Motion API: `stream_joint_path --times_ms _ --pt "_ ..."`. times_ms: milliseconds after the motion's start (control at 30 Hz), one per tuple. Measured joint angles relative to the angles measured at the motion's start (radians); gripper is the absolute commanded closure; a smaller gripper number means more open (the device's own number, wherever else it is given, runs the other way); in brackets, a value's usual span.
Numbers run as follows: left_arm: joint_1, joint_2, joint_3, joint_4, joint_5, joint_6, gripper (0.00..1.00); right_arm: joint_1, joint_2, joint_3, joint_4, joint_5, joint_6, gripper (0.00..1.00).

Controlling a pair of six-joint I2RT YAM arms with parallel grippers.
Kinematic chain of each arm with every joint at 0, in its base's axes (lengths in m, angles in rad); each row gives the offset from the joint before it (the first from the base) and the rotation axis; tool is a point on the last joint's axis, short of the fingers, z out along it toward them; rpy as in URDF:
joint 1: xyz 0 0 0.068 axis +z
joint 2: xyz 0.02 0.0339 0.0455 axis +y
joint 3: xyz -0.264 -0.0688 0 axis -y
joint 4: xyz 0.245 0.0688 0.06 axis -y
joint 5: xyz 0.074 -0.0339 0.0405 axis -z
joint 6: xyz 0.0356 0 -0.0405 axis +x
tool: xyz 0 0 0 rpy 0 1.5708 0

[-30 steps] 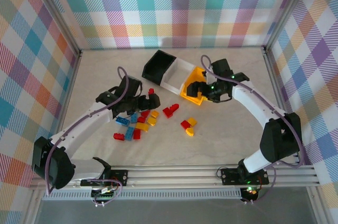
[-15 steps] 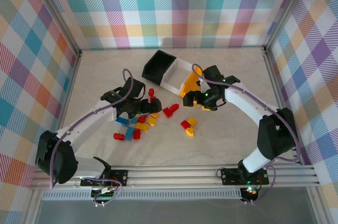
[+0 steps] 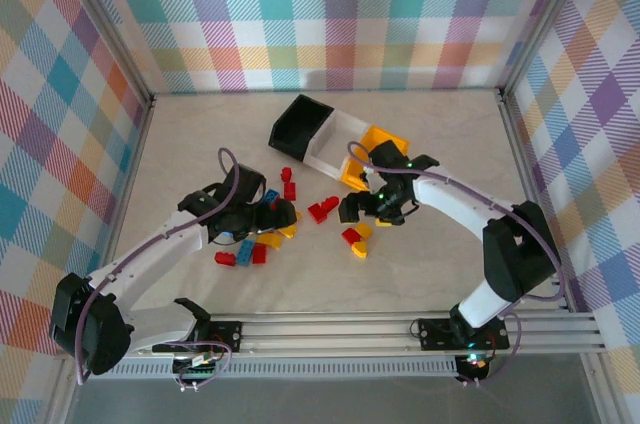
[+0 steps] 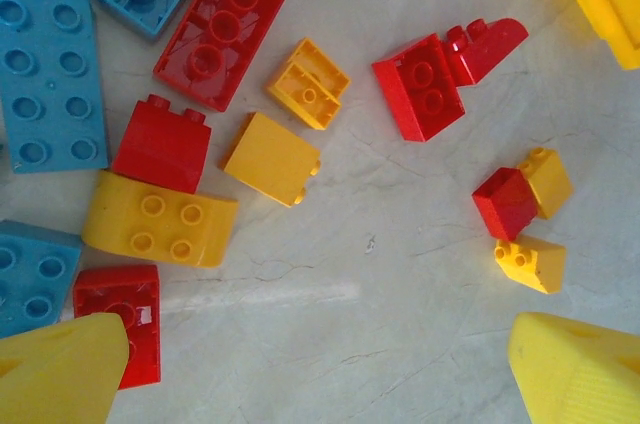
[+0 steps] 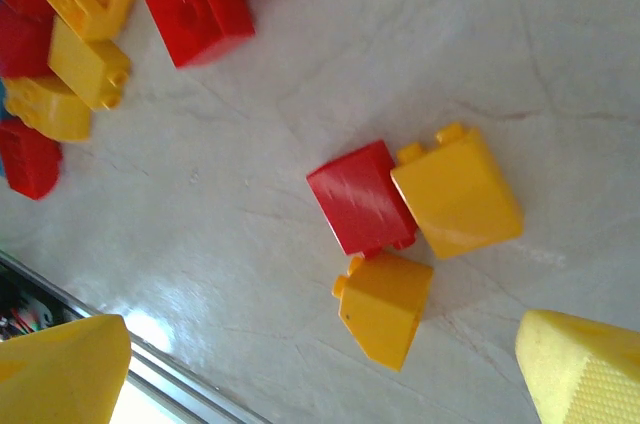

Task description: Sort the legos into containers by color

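The right end effector (image 3: 373, 208) — wide, empty — has been brought from the yellow bin (image 3: 388, 140) to above three legos (image 5: 360, 206); another pick is expected.

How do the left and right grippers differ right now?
The left gripper hangs above the main red, yellow and blue pile; the right gripper above a small cluster, one red and two yellow. The right gripper is nearer the containers than the left gripper. Both are open, holding nothing.

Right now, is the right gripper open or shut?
Open. The right gripper holds nothing; its yellow fingertips stand wide apart above a red brick.
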Motion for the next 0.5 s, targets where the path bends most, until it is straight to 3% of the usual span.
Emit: stream_joint_path --times_ms 500 --pt "0.0 -0.093 -0.027 -0.031 -0.022 0.002 0.02 0.074 0.067 0.032 -0.046 0.077 0.021 0.09"
